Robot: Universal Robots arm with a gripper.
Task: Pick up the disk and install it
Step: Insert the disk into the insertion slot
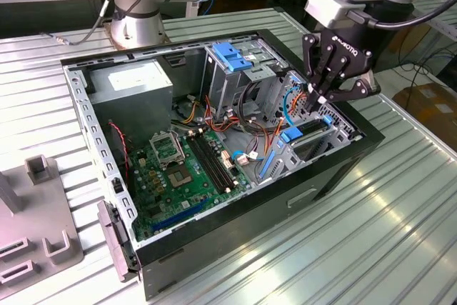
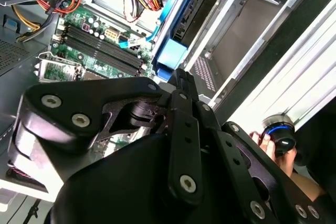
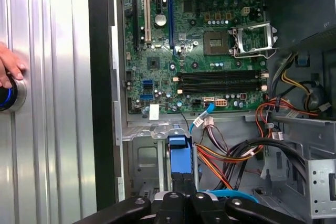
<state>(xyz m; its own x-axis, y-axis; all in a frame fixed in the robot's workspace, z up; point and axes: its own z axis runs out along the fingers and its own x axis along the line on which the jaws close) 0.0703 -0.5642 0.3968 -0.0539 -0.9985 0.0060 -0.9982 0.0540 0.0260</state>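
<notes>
The disk (image 1: 308,132), dark grey with bright blue rails, lies in the drive bay at the end of the open computer case (image 1: 335,169) on the exterior view's right. One blue end tab of the disk shows in both wrist views (image 3: 179,157) (image 2: 170,56). My gripper (image 1: 320,100) hangs straight above the disk with its black fingers drawn together, and its tips (image 2: 181,76) (image 3: 181,196) are close over the blue tab. Whether the tips touch the disk is unclear.
Inside the case are a green motherboard (image 1: 187,169), a grey power supply (image 1: 133,83), a blue latch piece (image 1: 232,55) on the drive cage and loose coloured cables (image 3: 231,156). A person's hand (image 3: 8,69) rests on a blue-lit button outside the case. A grey fixture (image 1: 36,226) stands at the exterior view's left.
</notes>
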